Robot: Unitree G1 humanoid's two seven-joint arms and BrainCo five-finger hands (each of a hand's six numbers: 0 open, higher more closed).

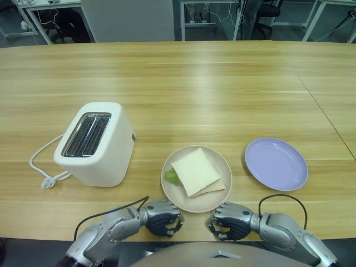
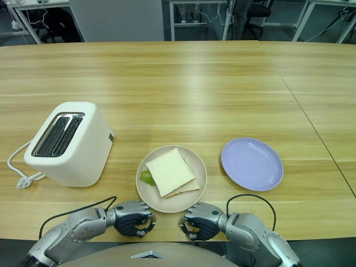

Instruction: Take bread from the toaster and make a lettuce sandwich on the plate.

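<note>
Lettuce sandwich (image 1: pixel 196 172) on beige plate (image 1: pixel 196 205)

A lilac plate (image 1: pixel 276 164) lies on the wooden table (image 1: pixel 194 83), white desks (image 1: pixel 55 4) and a black chair (image 1: pixel 270 11) beyond

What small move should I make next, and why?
Probably just rest both hands: bread sits over lettuce on the plate, the toaster slots look empty, and the left hand and right hand are curled at the near edge, holding nothing.

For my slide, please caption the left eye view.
Lettuce sandwich on round beige plate, between white toaster and purple plate; left hand, right hand curled.
</note>
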